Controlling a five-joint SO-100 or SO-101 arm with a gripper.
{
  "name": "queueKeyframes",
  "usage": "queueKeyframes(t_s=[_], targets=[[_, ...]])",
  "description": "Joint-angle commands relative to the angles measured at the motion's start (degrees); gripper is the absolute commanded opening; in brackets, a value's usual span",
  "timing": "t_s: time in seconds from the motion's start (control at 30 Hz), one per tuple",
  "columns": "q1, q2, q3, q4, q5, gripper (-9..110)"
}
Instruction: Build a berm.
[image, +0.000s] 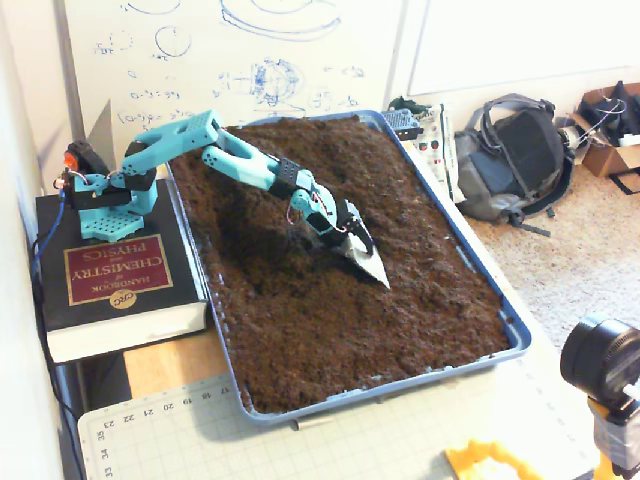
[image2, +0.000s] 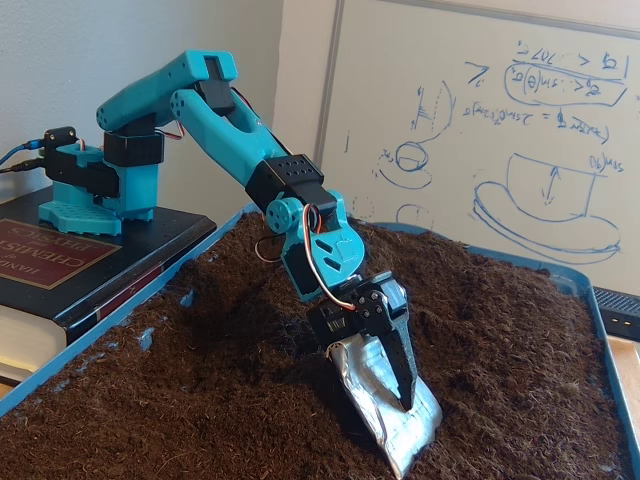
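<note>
The blue tray (image: 515, 330) is sitting on the bench (image: 170, 365), and it is full of dark brown soil (image: 330, 320) almost up to its rim. In a fixed view from above, the tray is taking up most of the middle. A thick book (image: 110, 275) is lying just beside the tray's left edge, and the teal arm (image: 240, 160) is standing on top of that book. A whiteboard (image: 240, 50) is leaning behind the tray's far edge. A grey backpack (image: 515, 155) is lying on the floor past the tray's right edge. Inside the tray, the soil toward the near edge and the right edge is lying flat and open, with nothing standing on it.

The arm is reaching out from the book over the tray, toward the tray's middle. The pincer (image: 362, 255) is pinching a silver, crinkled scoop blade (image2: 395, 420), with one dark finger (image2: 397, 365) lying flat along the blade. The blade's tip is pointing down and touching the soil near the tray's middle.

The berm (image: 245, 215) is lying in the left half of the tray, running from the far edge toward the middle. It is rising just beside the pincer, on the side nearer the book. In a fixed view from low down, the berm (image2: 240, 330) is sloping up on the left of the blade, and the blade is resting at its foot.
</note>
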Motion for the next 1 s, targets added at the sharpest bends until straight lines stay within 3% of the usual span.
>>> queueKeyframes(t_s=[0.0, 0.13, 0.43, 0.97], targets=[[0.2, 0.1, -1.9, -0.4, -0.1, 1], [0.3, -0.4, -1.9, 2.0, 0.0, 1], [1.3, 0.3, -2.0, 21.7, 0.9, 1], [3.5, 0.5, -2.0, 35.0, 0.9, 1]])
